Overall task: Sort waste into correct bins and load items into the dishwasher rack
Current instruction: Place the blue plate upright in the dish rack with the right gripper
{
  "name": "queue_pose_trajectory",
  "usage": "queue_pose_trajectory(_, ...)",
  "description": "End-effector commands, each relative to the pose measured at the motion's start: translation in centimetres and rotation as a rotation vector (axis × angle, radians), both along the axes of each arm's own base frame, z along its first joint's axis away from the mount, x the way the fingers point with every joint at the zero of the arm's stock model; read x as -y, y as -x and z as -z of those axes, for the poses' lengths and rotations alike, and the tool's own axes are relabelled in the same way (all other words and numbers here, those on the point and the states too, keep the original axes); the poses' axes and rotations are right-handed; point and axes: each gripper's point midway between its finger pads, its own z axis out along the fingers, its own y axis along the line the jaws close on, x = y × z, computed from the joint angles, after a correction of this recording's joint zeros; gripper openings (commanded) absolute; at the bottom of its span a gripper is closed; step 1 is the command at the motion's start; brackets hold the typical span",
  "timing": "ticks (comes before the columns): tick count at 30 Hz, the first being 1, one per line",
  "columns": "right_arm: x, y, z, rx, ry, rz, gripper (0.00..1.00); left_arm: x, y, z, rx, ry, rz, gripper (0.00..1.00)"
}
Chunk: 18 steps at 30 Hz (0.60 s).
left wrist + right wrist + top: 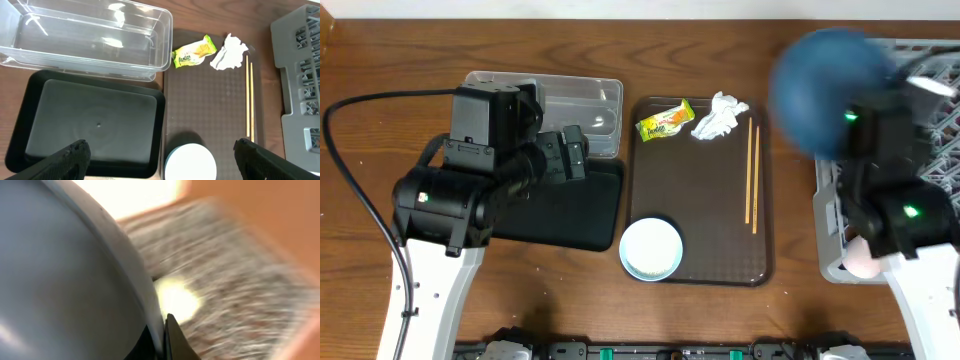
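My right gripper (166,336) is shut on the rim of the large blue bowl (828,76), held blurred in the air at the left edge of the light-grey dishwasher rack (932,58). My left gripper (162,161) is open and empty above the black tray (95,125), next to the clear tub (90,37). The brown serving tray (705,200) holds the yellow-green wrapper (666,121), the white tissue (719,117), the chopsticks (752,172) and a small pale mint-rimmed bowl (651,248). A pink cup (863,258) sits at the rack's front left corner. No rice grains show.
The clear tub (590,105) and the black tray (570,210) lie side by side, left of the serving tray. The rack (297,65) fills the right edge. Bare wooden table lies between the serving tray and the rack.
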Motion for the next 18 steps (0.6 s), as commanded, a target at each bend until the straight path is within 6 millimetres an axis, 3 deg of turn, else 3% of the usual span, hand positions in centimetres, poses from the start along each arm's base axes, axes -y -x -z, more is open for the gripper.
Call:
queue_pose_trajectory(1, 6.8, 6.3, -5.5, -0.01, 0.349, 0.466, 0.01, -0.3, -0.1, -0.2, 0.004, -0.003, -0.014, 0.94)
queue_pose_trajectory(6, 11.1, 8.0, -5.4, -0.089, 0.378, 0.62, 0.01, -0.3, -0.1, -0.2, 0.004, -0.003, -0.014, 0.94)
queue_pose_trajectory(9, 13.5, 7.9, -4.5, -0.109, 0.363, 0.686, 0.01, -0.3, -0.1, -0.2, 0.004, -0.003, -0.014, 0.94)
queue_pose_trajectory(18, 18.0, 2.7, -1.1, -0.36, 0.44, 0.632, 0.01, -0.3, -0.1, -0.2, 0.004, -0.003, -0.014, 0.94)
